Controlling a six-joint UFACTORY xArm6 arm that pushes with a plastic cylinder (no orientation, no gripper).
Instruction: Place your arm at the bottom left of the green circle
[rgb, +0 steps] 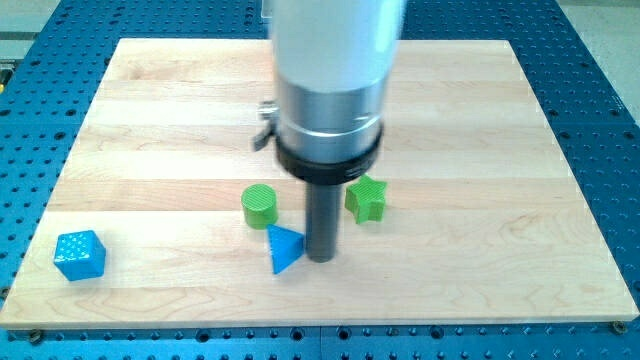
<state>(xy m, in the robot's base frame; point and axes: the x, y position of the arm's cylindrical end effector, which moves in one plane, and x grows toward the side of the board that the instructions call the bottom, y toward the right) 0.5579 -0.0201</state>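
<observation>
The green circle (259, 206) is a short green cylinder near the middle of the wooden board. My tip (320, 257) is the lower end of the dark rod, resting on the board to the lower right of the green circle. A blue triangle (283, 248) lies just left of my tip, almost touching the rod, and below the green circle. A green star (366, 199) sits to the upper right of my tip.
A blue cube (79, 255) sits near the board's bottom left corner. The wooden board (150, 120) lies on a blue perforated table. The arm's wide grey body (330, 80) covers the board's upper middle.
</observation>
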